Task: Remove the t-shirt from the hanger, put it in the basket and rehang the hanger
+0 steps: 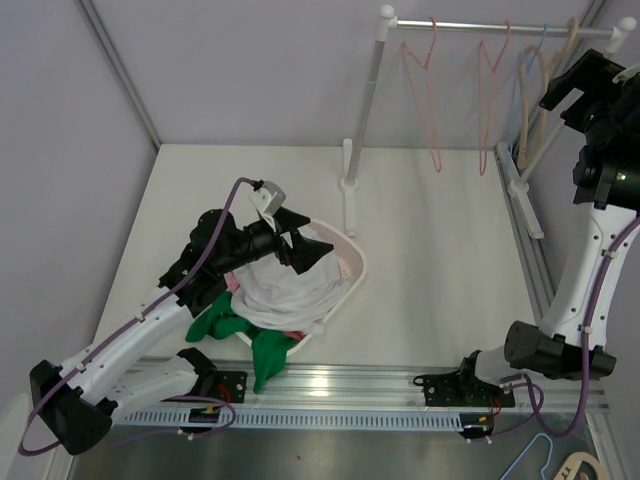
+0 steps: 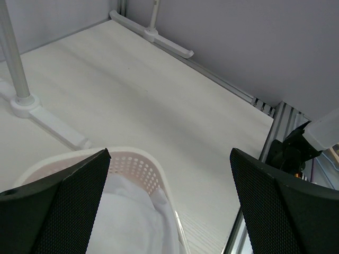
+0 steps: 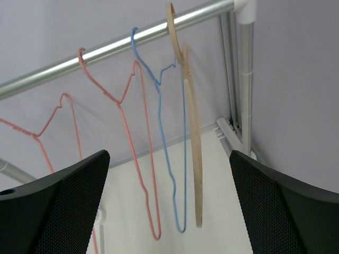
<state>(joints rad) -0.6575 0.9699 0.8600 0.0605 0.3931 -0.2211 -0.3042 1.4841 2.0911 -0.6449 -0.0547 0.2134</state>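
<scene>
A white t-shirt (image 1: 288, 290) lies in a white perforated basket (image 1: 350, 255) at the table's left; it also shows in the left wrist view (image 2: 124, 217) under the basket rim (image 2: 159, 172). My left gripper (image 1: 305, 252) is open and empty well above the basket. Several bare hangers hang on the rail (image 1: 470, 25): two pink (image 1: 430, 100), one blue (image 1: 530, 85), one wooden (image 1: 555, 115). My right gripper (image 1: 562, 85) is open and empty, raised beside the wooden hanger (image 3: 193, 132) and the blue hanger (image 3: 159, 106).
A green cloth (image 1: 262, 350) hangs over the basket's near side onto the table. The rack's post (image 1: 358, 120) and foot (image 2: 50, 124) stand behind the basket. A blue hanger (image 1: 535, 455) and a wooden one (image 1: 582, 468) lie below the front rail at the right.
</scene>
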